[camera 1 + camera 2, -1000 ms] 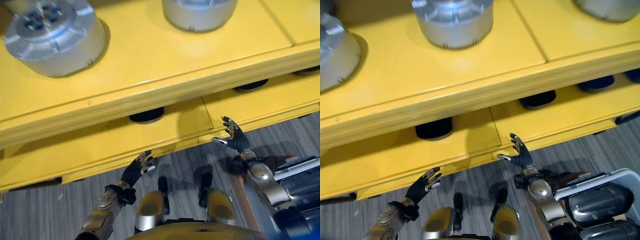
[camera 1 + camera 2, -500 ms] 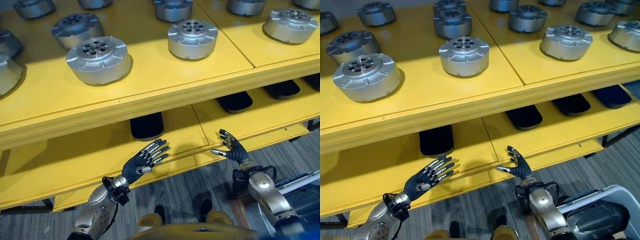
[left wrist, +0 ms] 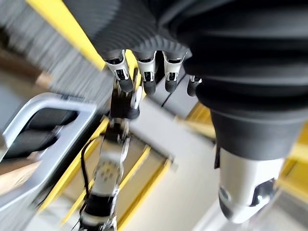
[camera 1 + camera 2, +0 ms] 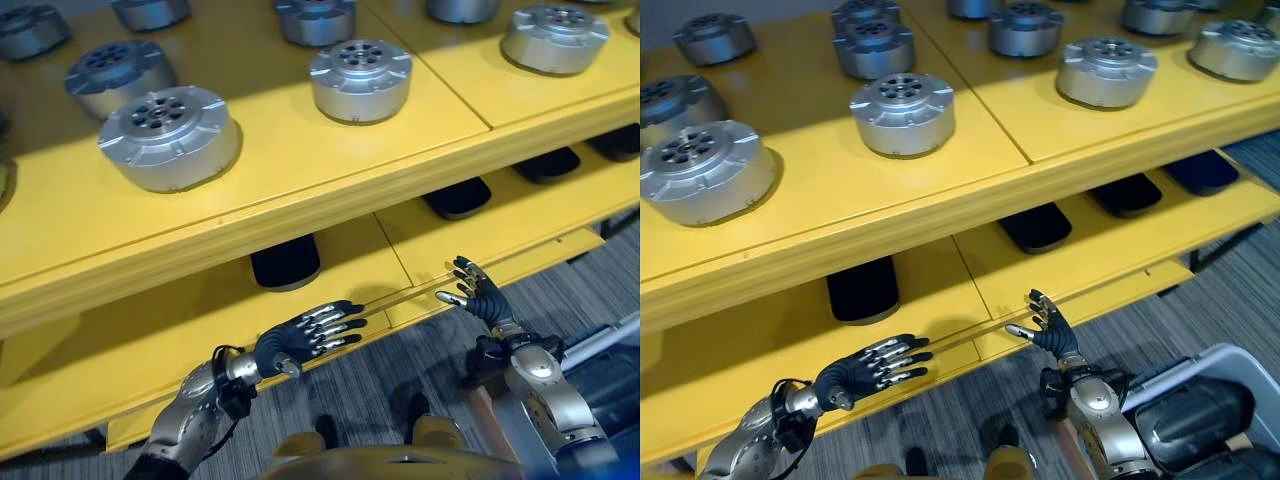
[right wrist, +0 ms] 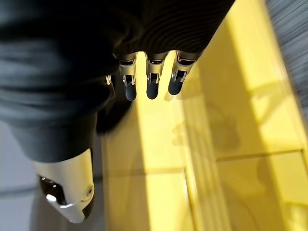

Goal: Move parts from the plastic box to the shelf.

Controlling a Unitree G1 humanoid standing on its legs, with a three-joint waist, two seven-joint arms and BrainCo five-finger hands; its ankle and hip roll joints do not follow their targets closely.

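The yellow shelf has three tiers. Several round silver parts, such as one and another, stand on the upper tier. My left hand hovers at the front edge of the middle tier, open, fingers stretched flat, holding nothing. To its right my right hand is raised at the same edge, open and empty too. The grey plastic box sits low at the right, beside my right arm, with a dark part inside. The left wrist view looks past straight fingers at the right hand.
Flat black pads lie far back on the middle tier. The right wrist view has bare yellow shelf board beyond its fingers. Grey striped floor runs in front of the shelf.
The camera has tilted up, bringing more of the upper tier into view. My left hand has risen and turned to point right along the middle tier's edge. Both hands stay open and empty.
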